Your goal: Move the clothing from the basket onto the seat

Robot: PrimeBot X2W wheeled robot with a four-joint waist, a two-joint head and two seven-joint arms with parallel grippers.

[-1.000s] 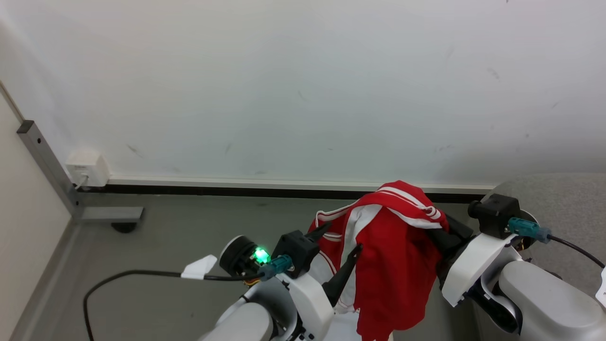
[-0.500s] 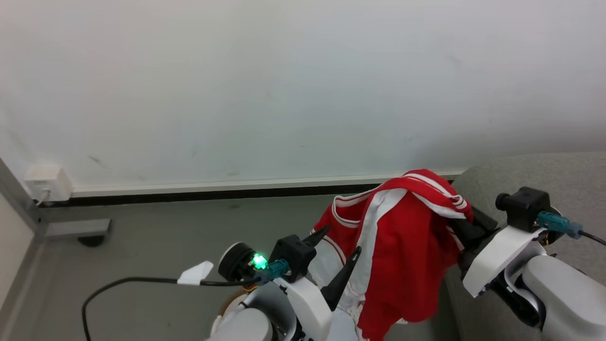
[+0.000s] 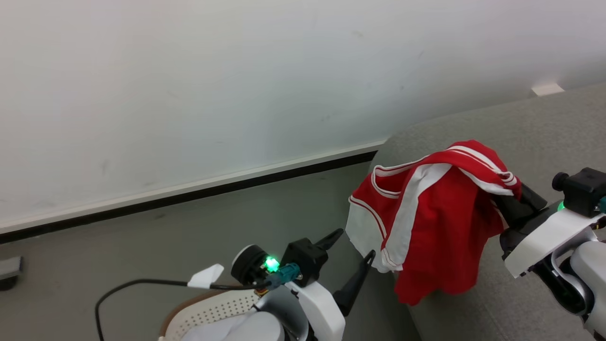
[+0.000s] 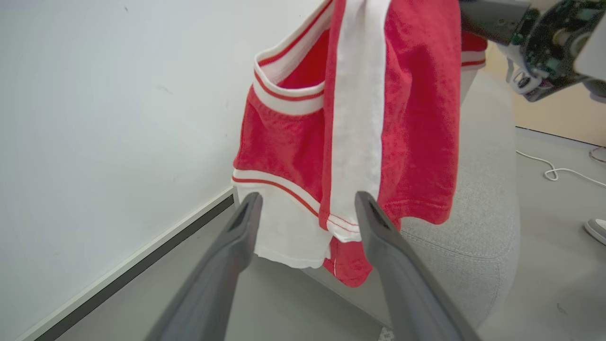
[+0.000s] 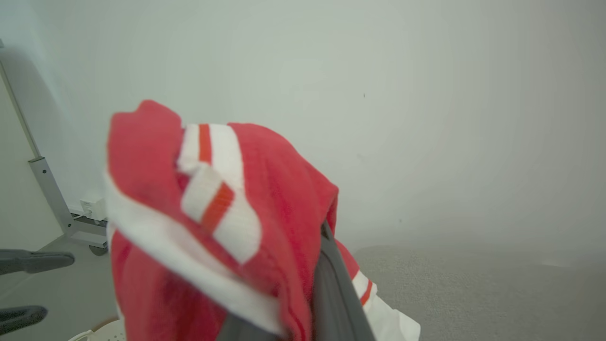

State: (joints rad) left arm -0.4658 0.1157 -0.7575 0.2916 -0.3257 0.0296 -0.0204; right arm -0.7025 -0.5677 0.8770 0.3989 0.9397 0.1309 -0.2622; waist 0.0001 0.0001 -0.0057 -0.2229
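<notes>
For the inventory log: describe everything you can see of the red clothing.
The clothing is bright red, soft, knit-looking fabric with white side panels and thin stripe trim. It hangs crumpled in the air, draped over the right gripper, whose fingers seem pinched on its top fold. Its lower hem dangles at the edge of the grey seat; whether they touch is unclear. The open left gripper sits near its white panel, apart.

Seat (image 3: pixel 544 123): grey top behind and right of clothing (image 3: pixel 440 222) bare, open to approach.
Clothing: hangs before seat's rounded end, screening it.
Left claw (image 3: pixel 354 243): spread, just beside the hem, apart.
Floor (image 3: pixel 189 237): open strip to wall (image 3: pixel 236 94).
Basket (image 3: pixel 208 308): under left arm (image 3: pixel 312 303).
</notes>
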